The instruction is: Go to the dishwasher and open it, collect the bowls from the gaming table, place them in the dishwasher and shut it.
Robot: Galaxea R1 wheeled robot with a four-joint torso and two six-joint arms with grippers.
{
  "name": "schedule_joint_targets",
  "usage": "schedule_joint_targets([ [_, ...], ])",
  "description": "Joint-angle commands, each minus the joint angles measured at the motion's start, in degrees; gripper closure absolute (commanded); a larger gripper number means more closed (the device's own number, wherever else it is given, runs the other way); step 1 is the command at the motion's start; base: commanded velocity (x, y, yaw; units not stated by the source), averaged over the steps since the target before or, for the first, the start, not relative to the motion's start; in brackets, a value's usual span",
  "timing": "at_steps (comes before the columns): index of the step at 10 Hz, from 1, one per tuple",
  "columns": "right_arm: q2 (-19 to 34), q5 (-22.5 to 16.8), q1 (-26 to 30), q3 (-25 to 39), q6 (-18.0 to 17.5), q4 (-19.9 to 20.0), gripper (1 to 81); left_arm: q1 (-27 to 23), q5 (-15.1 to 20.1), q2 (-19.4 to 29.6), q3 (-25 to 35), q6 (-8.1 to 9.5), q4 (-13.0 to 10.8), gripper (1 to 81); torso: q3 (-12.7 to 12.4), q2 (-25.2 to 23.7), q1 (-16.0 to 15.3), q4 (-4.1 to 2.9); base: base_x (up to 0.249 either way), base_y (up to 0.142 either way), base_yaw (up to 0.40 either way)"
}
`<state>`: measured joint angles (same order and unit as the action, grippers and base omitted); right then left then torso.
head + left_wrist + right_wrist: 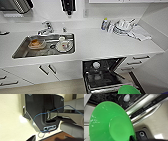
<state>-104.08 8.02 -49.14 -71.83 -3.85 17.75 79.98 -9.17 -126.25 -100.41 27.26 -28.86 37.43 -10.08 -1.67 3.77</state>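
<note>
With the dishwasher (105, 75) already standing open under the tabletop's (100, 45) front edge, near its right end, you have the opening step behind you and the loading step in hand. Your right end effector (132, 137) is clamped on the rim of the green bowl (111, 122), which hangs just above the dark rack (115, 98) (at the open door's front edge in the head view). Judging from this, placing that bowl and closing the door are still left; whether the left end effector is apart or together, you cannot tell.

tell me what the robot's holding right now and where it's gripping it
The right pincer holds a green bowl by its rim, over the open dishwasher. Whether the left one holds anything cannot be told.
</note>
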Motion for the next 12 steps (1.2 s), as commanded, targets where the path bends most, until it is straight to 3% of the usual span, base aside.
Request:
schedule_joint_targets([
  [1, 1.9, -7.1, 11.6, 0.7, -4.0, 1.4, 81.1, 11.9, -15.0, -4.7, -11.3, 0.34, -5.6, 1.0, 0.0, 0.0, 0.0, 0.00, 0.000, 0.000, 0.000],
  [4, -8.3, -8.4, 17.2, -5.9, -6.4, 1.4, 81.1, 17.5, -15.7, -14.5, -19.1, 0.08, -9.6, 1.0, 0.0, 0.0, 0.0, 0.00, 0.000, 0.000, 0.000],
  [7, -19.4, -8.2, 20.6, -14.2, -6.4, 2.2, 81.1, 21.3, -15.7, -23.2, -28.2, -0.10, -9.8, 1.0, 0.0, 0.0, 0.0, 0.00, 0.000, 0.000, 0.000],
  [12, -28.3, -8.5, 26.6, -29.1, -6.5, 7.3, 81.1, 24.6, -15.4, -31.8, -36.9, -0.10, -14.1, 1.0, 0.0, 0.0, 0.0, 0.00, 0.000, 0.000, 0.000],
])
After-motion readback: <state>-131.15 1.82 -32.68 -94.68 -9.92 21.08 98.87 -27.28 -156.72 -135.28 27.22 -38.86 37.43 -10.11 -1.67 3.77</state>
